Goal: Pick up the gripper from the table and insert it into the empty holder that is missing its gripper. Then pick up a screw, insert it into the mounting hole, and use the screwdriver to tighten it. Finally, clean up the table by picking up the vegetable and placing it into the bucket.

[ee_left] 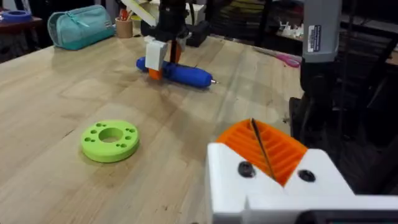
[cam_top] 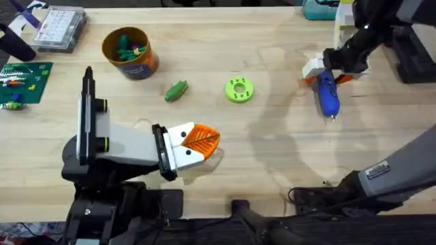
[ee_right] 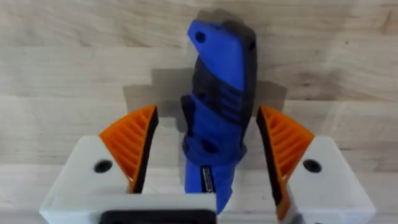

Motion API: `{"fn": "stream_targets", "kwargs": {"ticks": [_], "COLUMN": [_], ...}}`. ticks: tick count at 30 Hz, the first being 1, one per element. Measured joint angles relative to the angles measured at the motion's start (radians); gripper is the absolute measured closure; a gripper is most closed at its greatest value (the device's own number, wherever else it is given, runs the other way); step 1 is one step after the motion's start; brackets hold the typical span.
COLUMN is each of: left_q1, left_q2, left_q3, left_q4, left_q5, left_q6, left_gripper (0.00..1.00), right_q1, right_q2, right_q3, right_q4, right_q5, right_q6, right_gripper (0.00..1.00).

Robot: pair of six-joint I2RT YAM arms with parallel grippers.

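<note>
Looking down from overhead, the screwdriver (cam_top: 328, 94) lies at the far right of the bench (cam_top: 272, 156), the right tool (cam_top: 325, 70) straddling it. The vegetable (cam_top: 176, 90) lies just right of the bucket (cam_top: 129, 53). The left wrist view has the left tool (ee_left: 266, 152) pressed together, holding nothing. The right wrist view has orange pads (ee_right: 133, 142) parted either side of the blue body, not touching it.
</note>
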Motion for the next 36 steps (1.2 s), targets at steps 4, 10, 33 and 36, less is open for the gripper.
{"fn": "stream_targets", "kwargs": {"ticks": [4,10,33,36], "left_q1": [0.000,0.000,0.000,0.000], "left_q2": [0.000,0.000,0.000,0.000], "left_q3": [0.000,0.000,0.000,0.000], "left_q4": [0.000,-0.001,-0.001,-0.001], "left_q5": [0.000,0.000,0.000,0.000], "left_q6": [0.000,0.000,0.000,0.000], "left_gripper": [0.996,0.996,0.996,0.996], "right_q1": [-0.003,-0.004,-0.006,-0.006], "right_q2": [0.018,0.027,0.027,0.003], "right_q3": [0.000,0.000,0.000,0.000], "right_q4": [0.021,0.029,0.039,0.038], "right_q5": [0.000,0.009,0.026,0.025], "right_q6": [0.000,0.000,-0.007,-0.001], "right_gripper": [0.059,0.067,0.975,0.975]}}
